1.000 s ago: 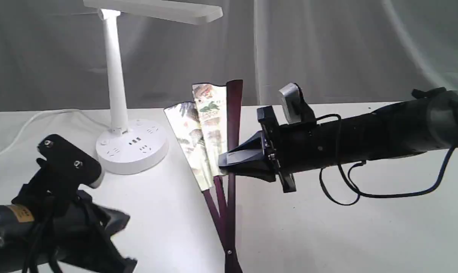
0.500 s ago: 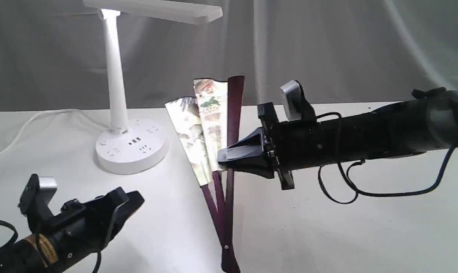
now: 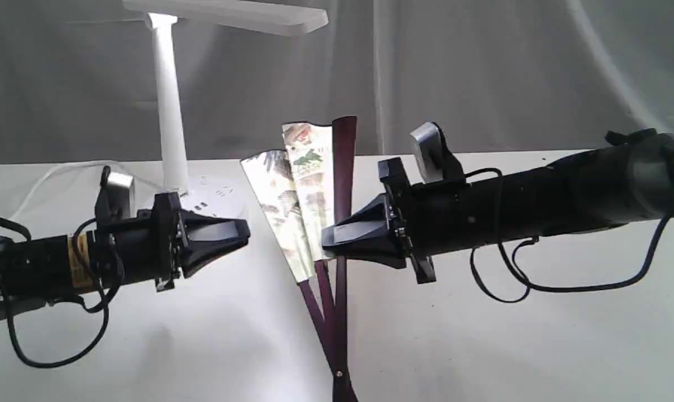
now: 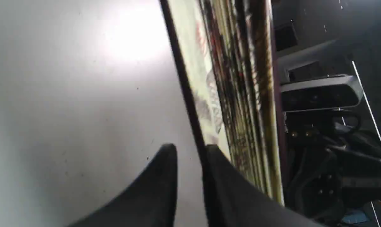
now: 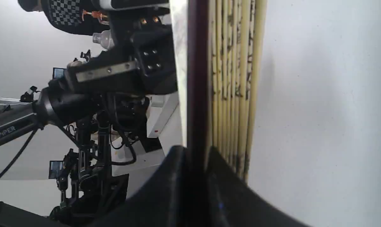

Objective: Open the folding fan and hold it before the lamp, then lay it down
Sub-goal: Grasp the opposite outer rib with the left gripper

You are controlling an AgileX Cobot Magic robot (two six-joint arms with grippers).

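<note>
One lamp [image 3: 169,123] stands upper left; the folding fan [image 3: 309,184] is upright at centre frame, barely spread, with the right gripper [image 3: 328,237] clamped on its guard. The left gripper [image 3: 246,231], narrowly parted and empty, sits beside the paper. If it pinches there, we risk a tear.

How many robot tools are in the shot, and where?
2. The left tool is near the lamp, just short of the fan, jaws slightly apart. The right tool is shut on the fan's maroon guard.
</note>
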